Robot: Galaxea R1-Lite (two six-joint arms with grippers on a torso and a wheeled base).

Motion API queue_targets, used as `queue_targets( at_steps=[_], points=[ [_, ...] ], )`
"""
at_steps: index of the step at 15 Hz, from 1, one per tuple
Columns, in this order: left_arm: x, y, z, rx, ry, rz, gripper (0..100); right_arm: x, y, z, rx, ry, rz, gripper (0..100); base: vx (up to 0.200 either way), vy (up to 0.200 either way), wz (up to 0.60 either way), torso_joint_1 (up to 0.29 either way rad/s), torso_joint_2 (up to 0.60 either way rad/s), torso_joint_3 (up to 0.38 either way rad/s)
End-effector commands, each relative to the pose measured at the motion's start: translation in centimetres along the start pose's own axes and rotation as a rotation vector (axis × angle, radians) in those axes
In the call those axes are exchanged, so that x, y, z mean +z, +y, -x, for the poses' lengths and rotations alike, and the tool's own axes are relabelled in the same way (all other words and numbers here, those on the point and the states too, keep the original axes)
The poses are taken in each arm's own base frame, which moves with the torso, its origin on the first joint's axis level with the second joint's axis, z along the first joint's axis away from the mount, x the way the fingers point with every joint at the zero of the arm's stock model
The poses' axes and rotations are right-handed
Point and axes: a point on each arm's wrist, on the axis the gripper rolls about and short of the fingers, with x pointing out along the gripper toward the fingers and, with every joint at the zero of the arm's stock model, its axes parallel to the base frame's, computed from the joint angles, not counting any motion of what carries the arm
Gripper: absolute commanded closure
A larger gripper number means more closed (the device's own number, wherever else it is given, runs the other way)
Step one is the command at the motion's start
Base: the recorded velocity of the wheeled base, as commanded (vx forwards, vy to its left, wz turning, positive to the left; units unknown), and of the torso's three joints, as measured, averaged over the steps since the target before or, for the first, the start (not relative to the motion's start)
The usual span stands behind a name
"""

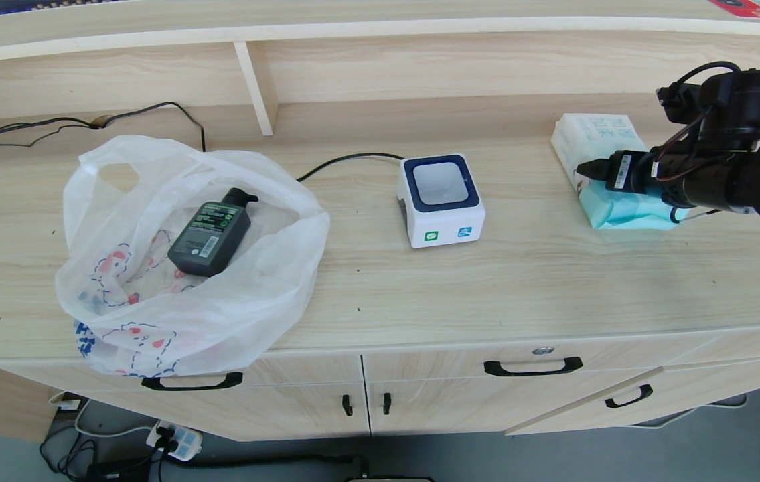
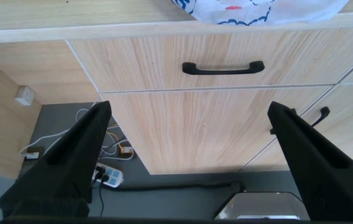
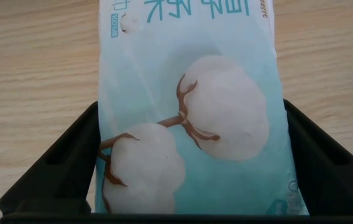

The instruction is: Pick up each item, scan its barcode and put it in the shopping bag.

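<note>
A soft tissue pack [image 1: 595,138], white and pale teal with a cotton-boll print [image 3: 189,124], lies flat at the counter's far right. My right gripper [image 1: 587,171] is low over it and open, one black finger [image 3: 71,155] along each long side of the pack. The white scanner [image 1: 440,199] stands mid-counter, its window facing up. The white plastic shopping bag [image 1: 152,301] lies open on the left with a dark pump bottle [image 1: 211,231] inside. My left gripper [image 2: 187,109] hangs open below the counter edge, in front of the drawers, holding nothing.
A black cable [image 1: 346,159] runs from the scanner toward the back wall. A shelf divider [image 1: 256,87] rises behind the bag. Drawers with black handles [image 2: 223,67] lie under the counter; the bag's lower edge [image 2: 257,9] overhangs the front edge.
</note>
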Motion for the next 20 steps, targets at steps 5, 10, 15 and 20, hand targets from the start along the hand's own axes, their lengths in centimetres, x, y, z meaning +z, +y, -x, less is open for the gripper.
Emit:
queue_targets(
  at_steps=[5, 10, 15, 20],
  points=[
    [0.0, 0.0, 0.0, 0.0, 0.001, -0.003, 0, 0.0, 0.0, 0.1, -0.011, -0.005, -0.001, 0, 0.0, 0.0, 0.0, 0.0, 0.0, 0.0],
    [0.0, 0.0, 0.0, 0.0, 0.001, -0.003, 0, 0.3, 1.0, 0.1, 0.012, -0.044, -0.028, 0, 0.0, 0.0, 0.0, 0.0, 0.0, 0.0],
    [0.0, 0.0, 0.0, 0.0, 0.001, -0.003, 0, 0.1, 0.9, -0.1, 0.01, -0.057, -0.049, 0, 0.0, 0.0, 0.0, 0.0, 0.0, 0.0],
    [0.0, 0.0, 0.0, 0.0, 0.001, -0.004, 0, 0.0, 1.0, 0.1, 0.012, -0.054, -0.048, 0, 0.0, 0.0, 0.0, 0.0, 0.0, 0.0]
  ],
)
